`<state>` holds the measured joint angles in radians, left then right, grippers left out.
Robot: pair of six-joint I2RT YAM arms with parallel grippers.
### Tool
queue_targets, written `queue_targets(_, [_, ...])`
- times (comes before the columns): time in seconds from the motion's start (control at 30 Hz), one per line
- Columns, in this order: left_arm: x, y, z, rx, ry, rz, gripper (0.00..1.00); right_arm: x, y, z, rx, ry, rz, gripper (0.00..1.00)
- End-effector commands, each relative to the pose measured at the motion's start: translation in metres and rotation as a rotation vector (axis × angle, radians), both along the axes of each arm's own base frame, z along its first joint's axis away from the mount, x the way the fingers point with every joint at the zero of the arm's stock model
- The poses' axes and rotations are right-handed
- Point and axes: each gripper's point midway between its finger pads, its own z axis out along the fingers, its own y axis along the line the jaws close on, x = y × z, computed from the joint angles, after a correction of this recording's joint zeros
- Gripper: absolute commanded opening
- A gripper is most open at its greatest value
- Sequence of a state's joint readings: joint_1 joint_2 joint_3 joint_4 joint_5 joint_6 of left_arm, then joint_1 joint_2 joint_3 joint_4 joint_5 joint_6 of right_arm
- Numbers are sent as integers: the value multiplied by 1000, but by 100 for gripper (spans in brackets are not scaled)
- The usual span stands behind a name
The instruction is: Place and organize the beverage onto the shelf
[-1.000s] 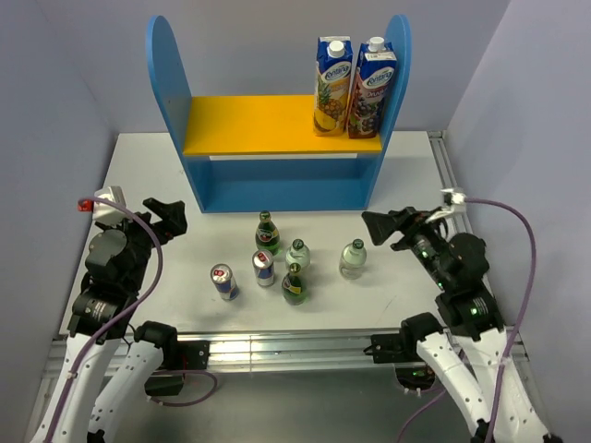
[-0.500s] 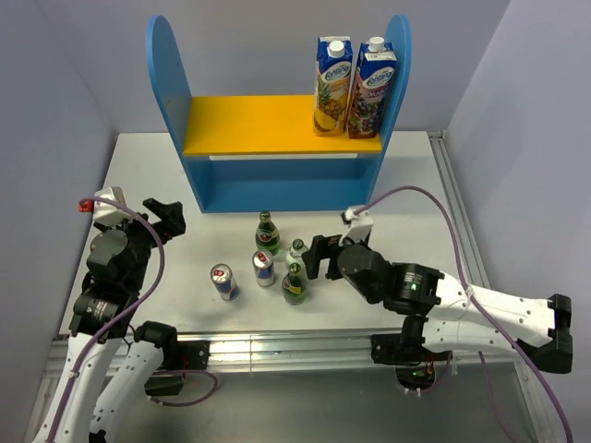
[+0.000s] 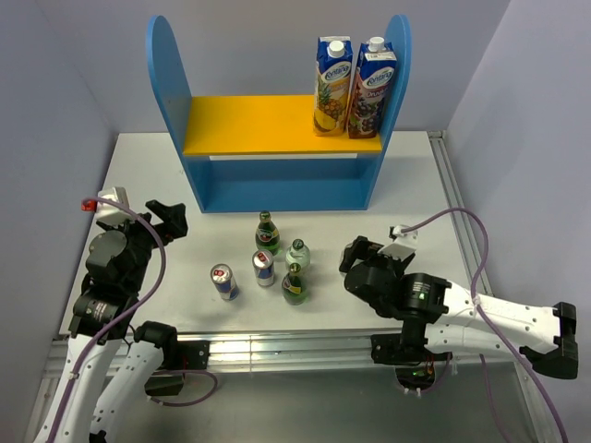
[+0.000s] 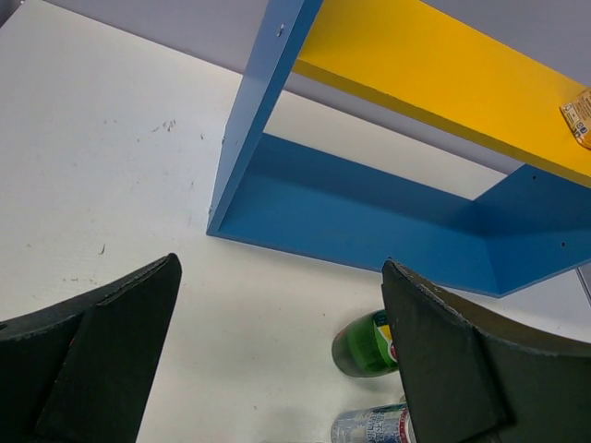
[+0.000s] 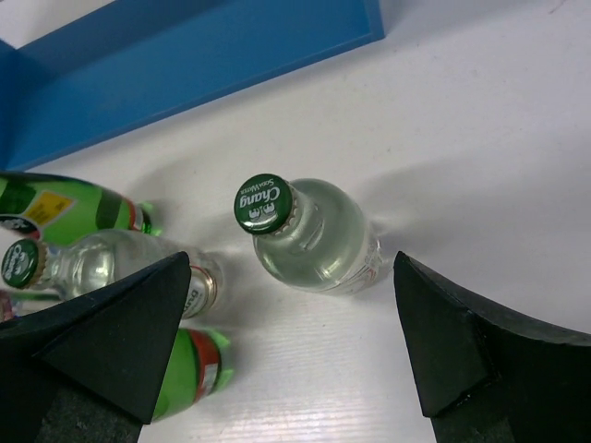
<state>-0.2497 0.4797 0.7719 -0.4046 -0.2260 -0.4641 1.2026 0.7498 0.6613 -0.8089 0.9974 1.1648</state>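
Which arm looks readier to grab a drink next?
The right: its open fingers hover either side of the right-hand clear bottle. The left arm sits off to the side, away from the drinks.

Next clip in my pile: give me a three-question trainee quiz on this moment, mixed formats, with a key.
1. True or false: the two juice cartons stand on the table.
2. Which drink sits between the open fingers of the right gripper, untouched? A) a can B) a clear bottle C) a dark green bottle
3. Fill in: ___ cans stand in front of the shelf.
Key: 1 false, they are on the yellow board; 2 B; 3 two.
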Motion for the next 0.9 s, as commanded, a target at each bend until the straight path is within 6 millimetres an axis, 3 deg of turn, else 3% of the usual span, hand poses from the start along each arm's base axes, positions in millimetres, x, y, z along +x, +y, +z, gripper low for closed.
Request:
queue_targets(0.0, [-1, -3, 12, 7, -57, -29, 97, 8, -11, -3, -19, -61, -90, 98])
queue_targets(0.27, [-1, -5, 11, 13, -59, -43, 95, 19, 8, -11, -57, -98, -84, 99])
queue_targets(0.5, [-2, -6, 14, 13, -71, -46, 93, 20, 30, -41, -77, -39, -39, 99])
queue_targets(0.87, [-4, -9, 15, 16, -83, -71, 93, 17, 24, -88, -130, 32, -142, 100])
